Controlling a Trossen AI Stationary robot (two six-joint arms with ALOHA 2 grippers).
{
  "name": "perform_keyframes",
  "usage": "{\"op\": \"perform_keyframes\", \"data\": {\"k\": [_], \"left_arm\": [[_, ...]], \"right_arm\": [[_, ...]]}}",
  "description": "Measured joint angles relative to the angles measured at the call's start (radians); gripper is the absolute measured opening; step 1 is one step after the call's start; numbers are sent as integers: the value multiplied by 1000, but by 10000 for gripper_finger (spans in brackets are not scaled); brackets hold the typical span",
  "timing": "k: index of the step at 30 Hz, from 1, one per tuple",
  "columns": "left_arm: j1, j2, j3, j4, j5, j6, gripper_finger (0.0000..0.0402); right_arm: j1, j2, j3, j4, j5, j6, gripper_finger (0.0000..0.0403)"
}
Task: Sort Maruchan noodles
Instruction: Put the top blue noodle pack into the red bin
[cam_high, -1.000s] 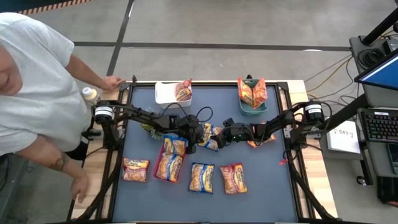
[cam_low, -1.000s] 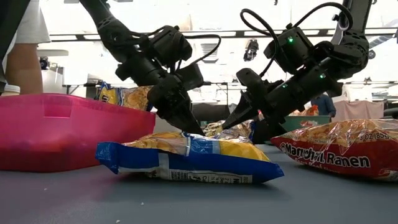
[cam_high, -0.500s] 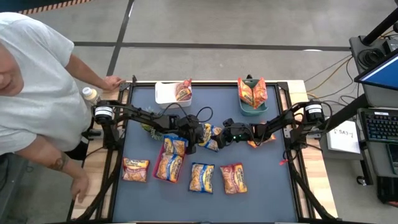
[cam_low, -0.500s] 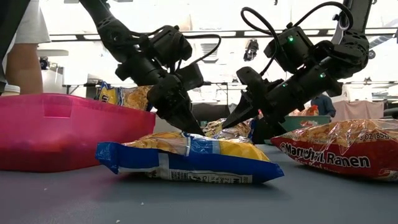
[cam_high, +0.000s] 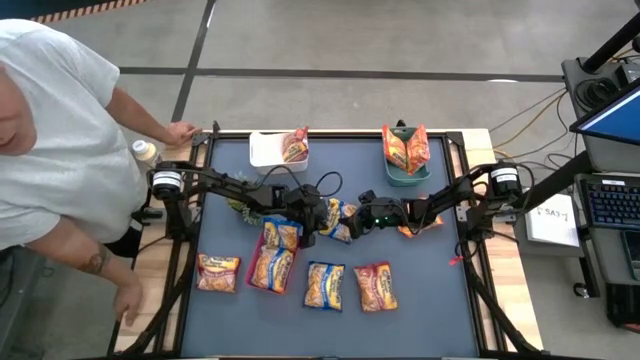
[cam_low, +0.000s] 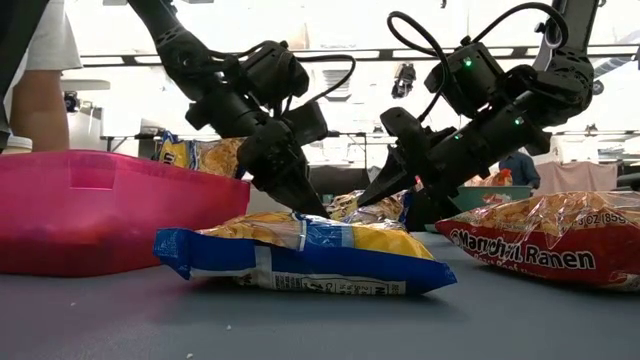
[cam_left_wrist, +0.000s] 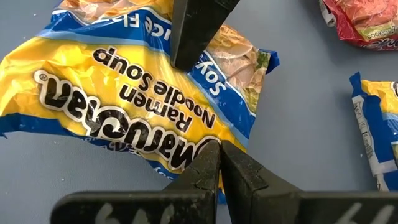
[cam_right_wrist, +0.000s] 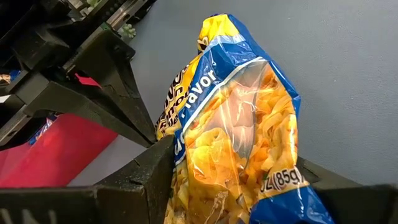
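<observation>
A: Left gripper (cam_left_wrist: 219, 163)?
B: Fingers pressed together, tips touching the crinkly yellow-and-blue Maruchan ramen packet (cam_left_wrist: 124, 99) at mid-table.
A: Right gripper (cam_right_wrist: 239, 171)?
B: Part-open, its fingers clamping that same packet's other end.

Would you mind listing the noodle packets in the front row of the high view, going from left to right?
Orange-red packet → blue-trimmed packet on the red tray → blue-trimmed packet → red-trimmed packet.
</observation>
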Motion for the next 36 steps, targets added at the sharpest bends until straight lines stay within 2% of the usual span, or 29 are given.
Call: {"op": "perform_keyframes", "data": {"k": [6,22,27,36], "left_arm": [[0,1,-1,21,-1,0,3],[1,-69,-1,46,-8,25,46],[0,-154,-1,47,3,63,45],[-12,-385,-16,41,58,105,45]], "right_arm": [[0,-1,-1,-1,4,0,187],[0,-2,0,-1,2,1,186],[-2,-24,0,-15,-9,2,186],[-4,-104,-1,-37,-16,-9,186]]}}
